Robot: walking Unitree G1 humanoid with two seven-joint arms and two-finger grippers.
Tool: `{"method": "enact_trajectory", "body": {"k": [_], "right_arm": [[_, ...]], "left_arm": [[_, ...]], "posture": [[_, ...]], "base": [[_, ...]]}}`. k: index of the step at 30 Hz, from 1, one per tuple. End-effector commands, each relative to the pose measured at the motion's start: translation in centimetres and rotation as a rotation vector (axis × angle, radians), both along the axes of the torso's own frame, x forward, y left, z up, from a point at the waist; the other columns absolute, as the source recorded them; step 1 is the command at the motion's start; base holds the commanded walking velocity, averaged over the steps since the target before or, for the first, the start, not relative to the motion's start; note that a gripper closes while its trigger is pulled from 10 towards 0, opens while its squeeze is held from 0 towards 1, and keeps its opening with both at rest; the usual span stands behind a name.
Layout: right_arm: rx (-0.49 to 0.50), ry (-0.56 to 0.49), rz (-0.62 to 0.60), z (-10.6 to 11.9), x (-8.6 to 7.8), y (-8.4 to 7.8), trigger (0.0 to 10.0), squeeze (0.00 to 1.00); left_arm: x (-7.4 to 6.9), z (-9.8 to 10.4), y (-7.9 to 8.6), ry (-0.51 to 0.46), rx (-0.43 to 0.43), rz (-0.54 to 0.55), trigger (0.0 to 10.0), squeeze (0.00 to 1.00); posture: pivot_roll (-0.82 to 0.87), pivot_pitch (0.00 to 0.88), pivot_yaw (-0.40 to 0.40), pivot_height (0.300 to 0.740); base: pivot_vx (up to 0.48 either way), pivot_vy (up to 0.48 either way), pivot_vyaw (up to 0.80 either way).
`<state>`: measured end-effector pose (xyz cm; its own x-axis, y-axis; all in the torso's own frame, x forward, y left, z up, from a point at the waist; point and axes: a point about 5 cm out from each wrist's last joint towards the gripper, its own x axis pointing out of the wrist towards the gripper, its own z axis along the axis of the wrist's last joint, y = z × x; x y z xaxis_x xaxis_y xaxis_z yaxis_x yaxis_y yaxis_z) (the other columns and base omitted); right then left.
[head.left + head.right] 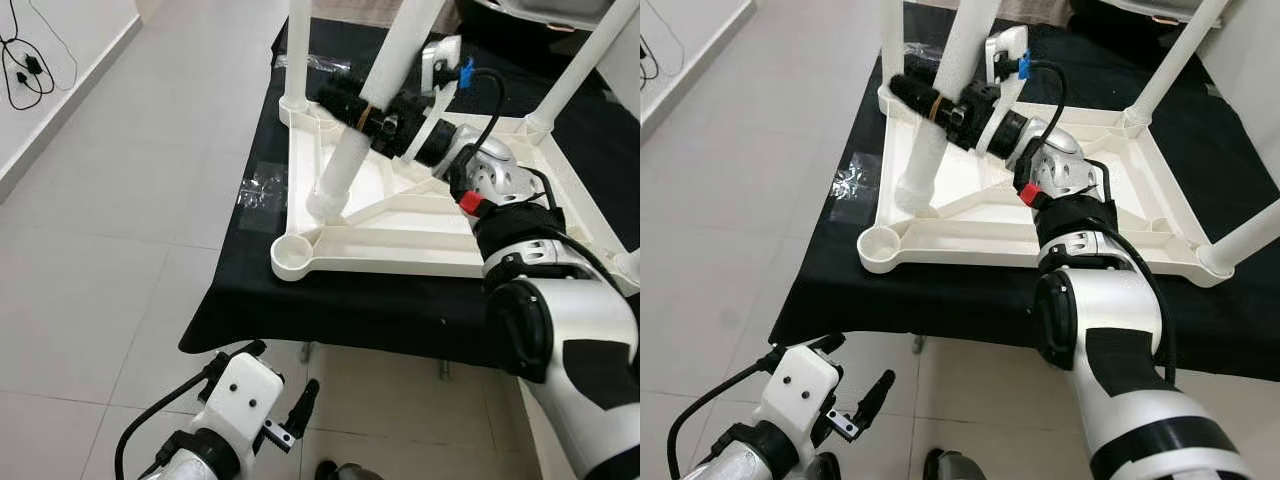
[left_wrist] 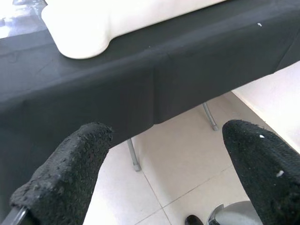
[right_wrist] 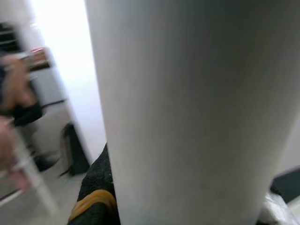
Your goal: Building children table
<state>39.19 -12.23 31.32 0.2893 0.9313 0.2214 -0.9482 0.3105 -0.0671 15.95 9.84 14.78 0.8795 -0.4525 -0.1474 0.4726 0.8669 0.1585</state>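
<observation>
In the left eye view, a white children's table top (image 1: pixel 400 235) is seen lying upside down on a black cloth (image 1: pixel 330 310) spread over a work table, above a pale tiled floor (image 1: pixel 110 250). White legs stand in two far corner sockets, and the near left corner socket (image 1: pixel 292 255) is seen with no leg in it. A further white table leg (image 1: pixel 372 110) is held tilted, its lower end resting on the underside of the top just behind that socket. The right gripper (image 1: pixel 350 108) is closed around this leg partway up, black fingers on either side of it. The left gripper (image 1: pixel 283 400) is held low in front of the cloth's edge, touching nothing.

In the right eye view, the same grasp is shown: the tilted leg (image 1: pixel 945 105) is clamped by the right gripper (image 1: pixel 930 100).

In the left wrist view, two black textured fingertips (image 2: pixel 70 178) are seen spread wide apart, nothing between them. Beyond them the cloth's hanging edge and a rounded white corner of the top (image 2: pixel 79 33) are visible.

In the right wrist view, the white leg (image 3: pixel 187 108) is seen very close, with a black finger (image 3: pixel 96 187) pressed against its side.
</observation>
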Motion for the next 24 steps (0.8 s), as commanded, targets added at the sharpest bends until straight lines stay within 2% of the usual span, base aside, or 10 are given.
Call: {"method": "enact_trajectory", "body": {"k": [1,8,18,24], "right_arm": [[-0.058,-0.009,0.115,-0.9,-0.6,-0.2,0.0,0.00],[-0.128,-0.010,0.203,-2.3,-1.0,0.7,0.0,0.00],[-0.146,-0.038,0.181,-3.0,-1.0,1.4,0.0,0.00],[-0.145,-0.068,0.157,-2.9,-0.8,2.7,0.0,0.00]], "left_arm": [[-0.2,-0.4,-0.1,0.018,-0.001,-0.004,10.0,0.00],[-0.3,-0.3,-0.1,0.017,0.002,-0.004,10.0,0.00],[-0.5,-0.2,-0.1,0.020,0.000,-0.005,10.0,0.00],[-0.5,-0.2,0.0,0.020,0.000,-0.005,10.0,0.00]], "posture": [[0.17,0.183,-0.145,0.740],[0.17,0.190,-0.142,0.740],[0.18,0.195,-0.140,0.740],[0.18,0.203,-0.142,0.740]], "base": [[0.000,0.000,0.00],[0.000,0.000,0.00],[0.000,0.000,0.00],[0.000,0.000,0.00]]}}
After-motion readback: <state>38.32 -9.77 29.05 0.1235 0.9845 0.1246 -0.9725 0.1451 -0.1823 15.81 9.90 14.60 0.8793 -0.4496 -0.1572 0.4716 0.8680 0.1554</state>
